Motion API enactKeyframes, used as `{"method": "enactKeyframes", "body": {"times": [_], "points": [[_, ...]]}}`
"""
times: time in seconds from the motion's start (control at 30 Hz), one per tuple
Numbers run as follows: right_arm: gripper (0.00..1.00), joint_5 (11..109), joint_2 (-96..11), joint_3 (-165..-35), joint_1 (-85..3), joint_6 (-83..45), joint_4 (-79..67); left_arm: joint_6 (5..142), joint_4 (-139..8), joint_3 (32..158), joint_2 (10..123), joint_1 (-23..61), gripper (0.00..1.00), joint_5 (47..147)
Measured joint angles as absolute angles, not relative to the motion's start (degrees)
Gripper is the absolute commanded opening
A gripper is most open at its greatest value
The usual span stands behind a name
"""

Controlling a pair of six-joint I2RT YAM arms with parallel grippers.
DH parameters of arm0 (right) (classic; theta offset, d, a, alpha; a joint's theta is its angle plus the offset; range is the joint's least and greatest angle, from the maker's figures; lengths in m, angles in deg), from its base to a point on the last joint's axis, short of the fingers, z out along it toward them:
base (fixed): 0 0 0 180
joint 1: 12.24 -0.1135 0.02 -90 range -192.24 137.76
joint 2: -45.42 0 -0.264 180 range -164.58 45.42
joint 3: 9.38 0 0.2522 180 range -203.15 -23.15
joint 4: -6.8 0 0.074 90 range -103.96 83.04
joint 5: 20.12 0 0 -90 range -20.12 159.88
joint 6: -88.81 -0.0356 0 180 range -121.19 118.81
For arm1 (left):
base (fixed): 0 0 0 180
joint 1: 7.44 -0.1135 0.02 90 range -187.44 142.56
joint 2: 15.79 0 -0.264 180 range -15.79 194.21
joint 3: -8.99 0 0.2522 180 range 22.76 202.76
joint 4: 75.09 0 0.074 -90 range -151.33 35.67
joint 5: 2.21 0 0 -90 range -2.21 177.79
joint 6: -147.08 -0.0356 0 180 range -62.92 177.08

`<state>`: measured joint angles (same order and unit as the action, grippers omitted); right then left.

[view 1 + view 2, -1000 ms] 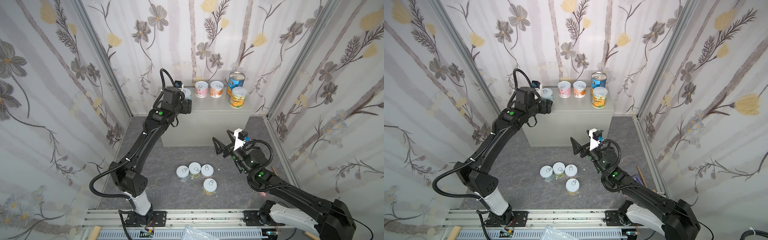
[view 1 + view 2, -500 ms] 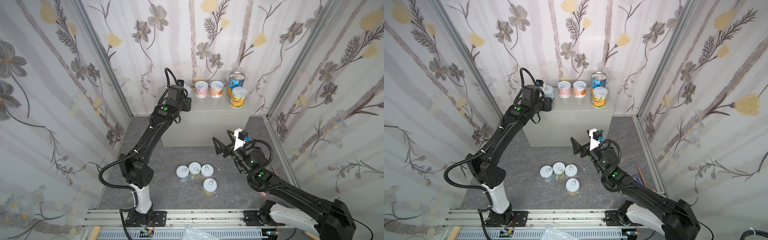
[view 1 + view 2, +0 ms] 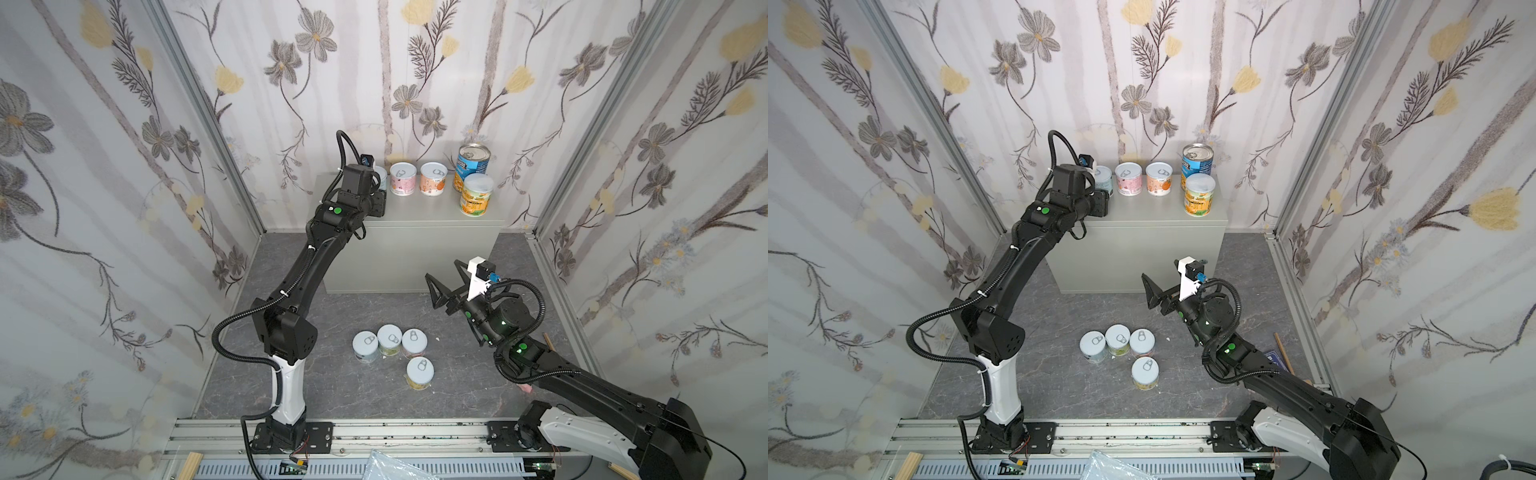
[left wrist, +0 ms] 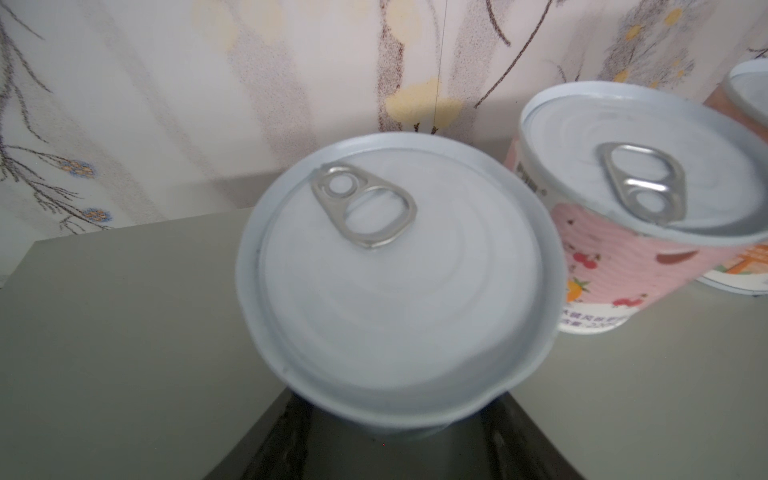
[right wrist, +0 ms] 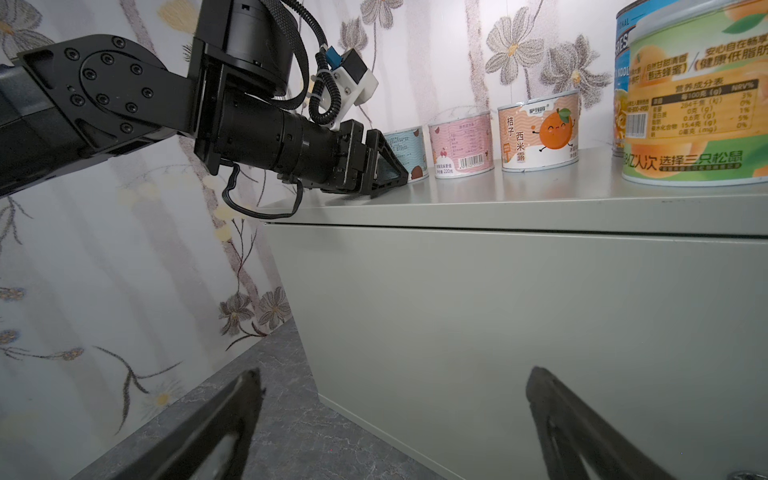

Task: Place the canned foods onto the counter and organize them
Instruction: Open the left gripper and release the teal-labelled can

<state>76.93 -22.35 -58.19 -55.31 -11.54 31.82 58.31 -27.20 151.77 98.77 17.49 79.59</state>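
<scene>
Progress past halfway: five cans (image 3: 433,185) stand on the desk (image 3: 415,214), the teal can (image 5: 409,151) sitting inside the left hand (image 5: 395,174), clamped or loose I cannot tell, while four cans (image 3: 389,337) wait on the floor (image 3: 332,395) near the wide-spread right hand (image 3: 442,269).

short pull-tab cans (image 3: 389,338): 7 | tall blue can (image 3: 473,160): 1 | orange-yellow can (image 3: 477,201): 1 | counter (image 3: 415,249): 1 | robot arms (image 3: 307,266): 2
</scene>
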Motion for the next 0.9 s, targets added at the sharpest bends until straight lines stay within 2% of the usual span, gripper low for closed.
{"method": "enactKeyframes", "body": {"times": [0.67, 0.9], "points": [[1.00, 77.4, -22.0, -58.7, -55.3, -11.0, 31.3, 58.2, -26.8, 156.3, 102.2, 17.1, 0.67, 80.5], [1.00, 77.4, -21.8, -58.7, -55.3, -11.0, 31.3, 58.9, -26.0, 156.2, 101.5, 17.1, 0.75, 81.0]]}}
